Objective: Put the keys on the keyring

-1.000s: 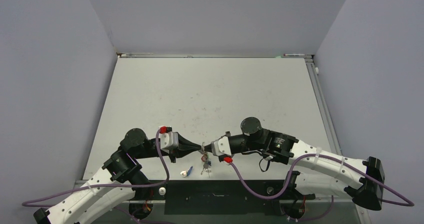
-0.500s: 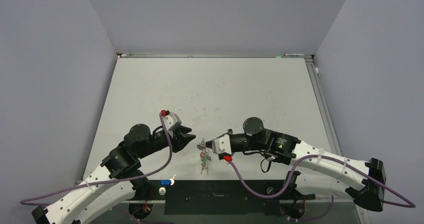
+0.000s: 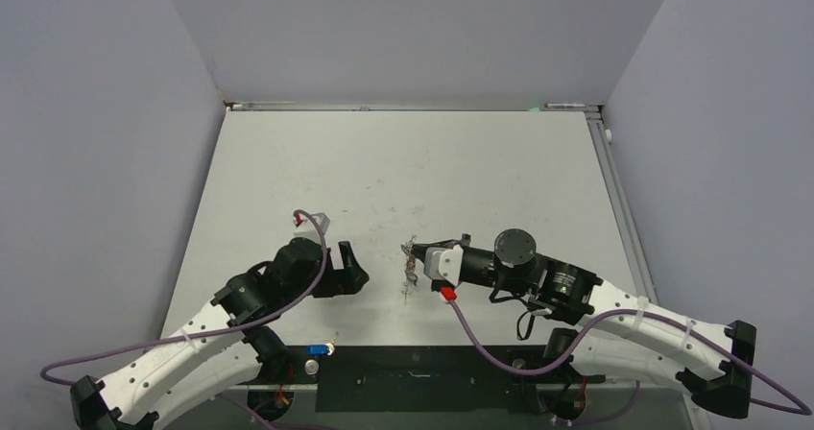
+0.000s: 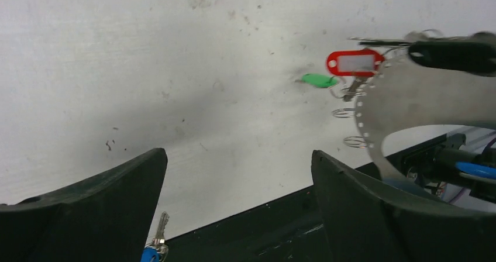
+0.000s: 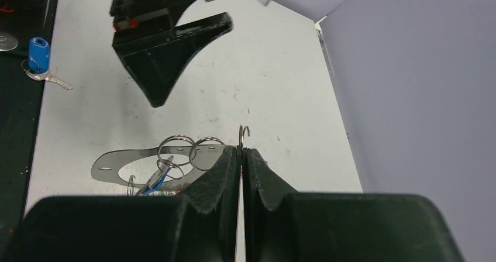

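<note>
My right gripper [image 3: 419, 250] is shut on the keyring [image 5: 126, 164], a flat silvery perforated loop, by a thin wire end [image 5: 243, 134] that sticks up between the jaws [image 5: 240, 150]. From the keyring [image 4: 403, 98] hang keys on small split rings [image 5: 176, 147], with a red tag [image 4: 355, 62], a green tag [image 4: 319, 80] and a blue one [image 5: 153, 181]. In the top view the bunch [image 3: 410, 274] dangles well above the table. My left gripper [image 3: 353, 269] stands open and holds nothing [image 4: 238, 154], a little left of the keyring. One blue-tagged key [image 3: 317, 349] lies apart at the table's near edge.
The black base plate [image 3: 413, 377] runs along the near edge; the loose blue-tagged key [image 4: 153, 251] lies half on it, also seen in the right wrist view [image 5: 38, 54]. Grey walls close in the white table [image 3: 403, 171] on three sides.
The left gripper opened and drew back to the left, away from the keyring. The right gripper carried the keyring up and to the right. The loose blue-tagged key slid to the near edge.
</note>
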